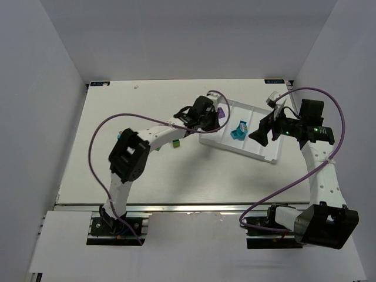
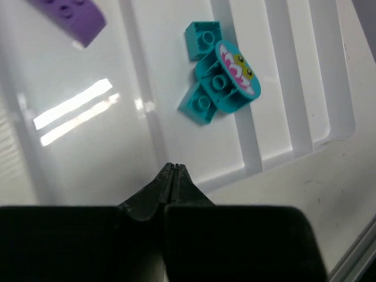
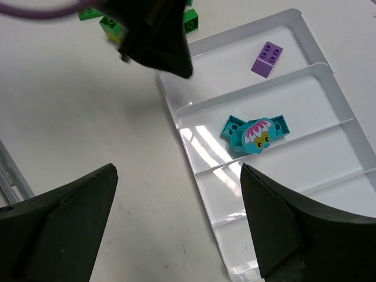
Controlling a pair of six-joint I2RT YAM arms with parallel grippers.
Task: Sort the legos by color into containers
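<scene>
Only the overhead view takes in the whole table and both arms at the white tray; the right wrist view shows the right pincer spread wide, empty; the left wrist view shows the left pincer pressed shut on nothing; teal legos cluster in one compartment, a purple brick alone in the end one beside it; green bricks lie on the table.
</scene>
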